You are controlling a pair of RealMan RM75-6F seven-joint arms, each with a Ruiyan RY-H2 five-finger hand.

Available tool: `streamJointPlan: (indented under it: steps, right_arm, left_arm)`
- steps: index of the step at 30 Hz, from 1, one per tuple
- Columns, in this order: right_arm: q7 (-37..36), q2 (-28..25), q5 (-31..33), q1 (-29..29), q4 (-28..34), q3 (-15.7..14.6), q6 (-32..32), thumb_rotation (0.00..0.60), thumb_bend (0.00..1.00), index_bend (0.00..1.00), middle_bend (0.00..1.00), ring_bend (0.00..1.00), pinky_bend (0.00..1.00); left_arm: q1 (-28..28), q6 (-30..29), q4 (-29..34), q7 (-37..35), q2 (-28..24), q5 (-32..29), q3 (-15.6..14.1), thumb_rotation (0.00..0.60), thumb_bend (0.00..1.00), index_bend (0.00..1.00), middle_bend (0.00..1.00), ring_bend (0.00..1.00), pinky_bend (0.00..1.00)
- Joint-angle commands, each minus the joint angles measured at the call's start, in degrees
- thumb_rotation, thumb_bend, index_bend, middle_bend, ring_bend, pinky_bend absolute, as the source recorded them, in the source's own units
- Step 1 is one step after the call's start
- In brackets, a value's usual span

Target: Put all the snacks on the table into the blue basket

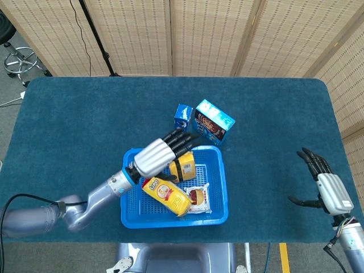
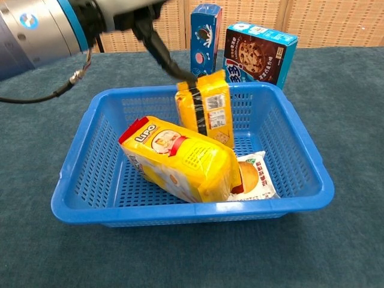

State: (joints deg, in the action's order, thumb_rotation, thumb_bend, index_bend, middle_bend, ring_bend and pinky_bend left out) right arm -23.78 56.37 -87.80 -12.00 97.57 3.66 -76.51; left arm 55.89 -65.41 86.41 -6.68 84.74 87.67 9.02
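The blue basket sits at the table's front middle. Inside lie a large yellow Lipo pack, a white pastry packet, and a small yellow pack with a black band standing against the far wall. My left hand hovers over the basket with its fingers stretched out, and one fingertip touches the top of the small yellow pack. Behind the basket stand a slim blue box and a blue cookie box. My right hand rests open, far right.
The dark blue table has its front edge just below the basket. Folding screens stand behind it, and a stool is at the far left on the floor.
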Motion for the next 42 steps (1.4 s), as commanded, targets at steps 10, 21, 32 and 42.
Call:
streamJointPlan:
  steps: [10,21,32,42]
  right_arm:
    - [0.7,0.4,0.6,-0.3,0.1,-0.1,0.9,0.6,0.0,0.0,0.0,0.0,0.0]
    - [0.3,0.6,1.4,-0.8,-0.5,0.0,2.0,0.6,0.0,0.0,0.0,0.0,0.0]
    - [-0.8,0.3,1.7,-0.8,-0.8,0.3,2.0,0.6,0.0,0.0,0.0,0.0,0.0]
    - [-1.7,0.3,2.3,-1.0,-1.7,0.5,2.5,0.6,0.0,0.0,0.0,0.0,0.0]
  left_arm:
    - [-2.0,-1.7,-14.3,-14.3,8.3,-11.2,9.5,0.6,0.0,0.0,0.0,0.0,0.0]
    - [0.7,9.1,-24.5,-26.7,14.5,-16.7,11.8,0.6,0.0,0.0,0.0,0.0,0.0]
    - [4.8,15.5,-35.1,-37.0,21.6,-17.0,13.6,0.6,0.0,0.0,0.0,0.0,0.0]
    - [7.9,18.0,-44.0,-41.7,27.7,-17.9,15.5,0.6,0.21,0.01,0.0,0.0,0.08]
